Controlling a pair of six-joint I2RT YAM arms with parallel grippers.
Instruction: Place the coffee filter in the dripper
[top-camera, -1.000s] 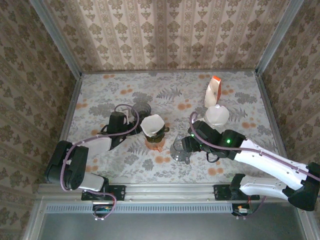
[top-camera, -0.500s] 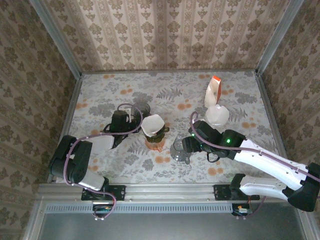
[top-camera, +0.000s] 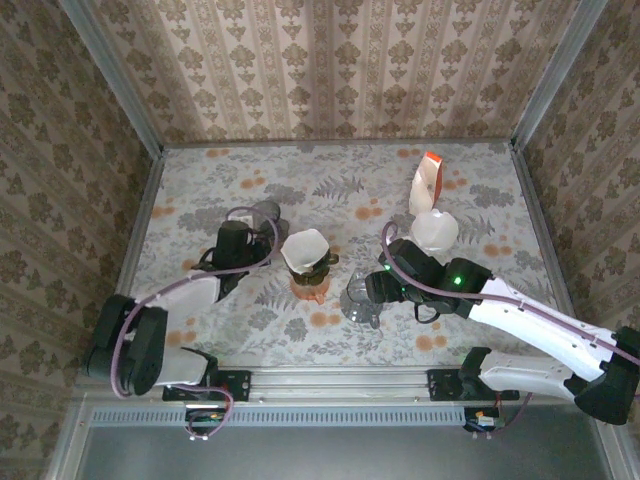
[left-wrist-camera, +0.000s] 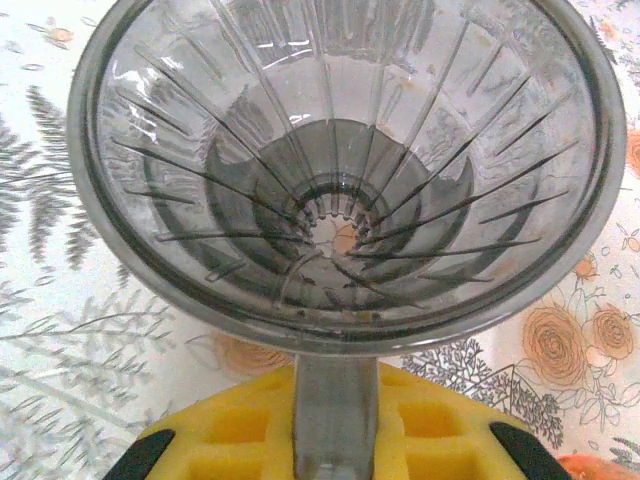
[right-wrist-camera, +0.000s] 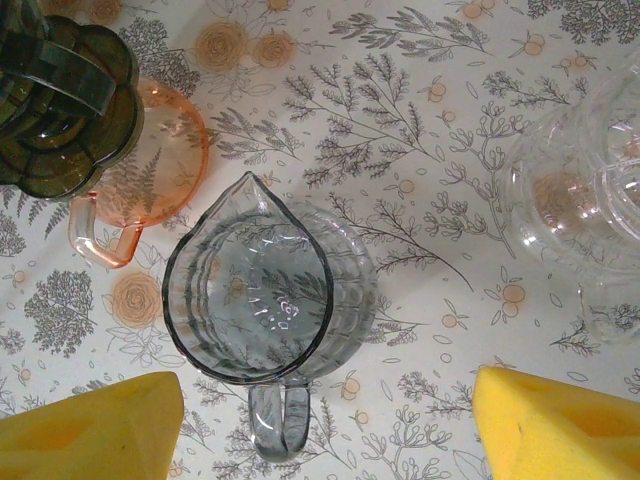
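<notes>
Top external: I find the left gripper (top-camera: 252, 224) at the left centre of the table (top-camera: 470, 330), set against a smoke-grey glass dripper (top-camera: 266, 211). The coffee filter (top-camera: 304, 247), a white paper cone, stands near to its right and apart from it, seated in a dark holder on an orange cup (top-camera: 310, 285). The right gripper (top-camera: 368, 290) hangs over a grey glass pitcher (top-camera: 352, 302), nearer the arm bases. Left wrist: the dripper's ribbed bowl is empty down to its drain hole. Its handle (left-wrist-camera: 335, 420) runs down between the yellow pads (left-wrist-camera: 230, 440), which sit close on either side, so I read this tool as clenched on the handle. Right wrist: the yellow pads (right-wrist-camera: 90, 430) stand wide apart at the two lower corners, with the pitcher below and between them, untouched. This tool is released and carries nothing. The green holder (right-wrist-camera: 55, 110) and the orange cup show at upper left; the paper itself I cannot make out here. Finding: the step in hand is securing the dripper, and the filter is not yet in it. In my judgement, the next move calls for holding the dripper level and steady. The free right gripper would then take the filter by its rim with a light pinch, as paper will crumple, and lower it point-down into the bowl.
</notes>
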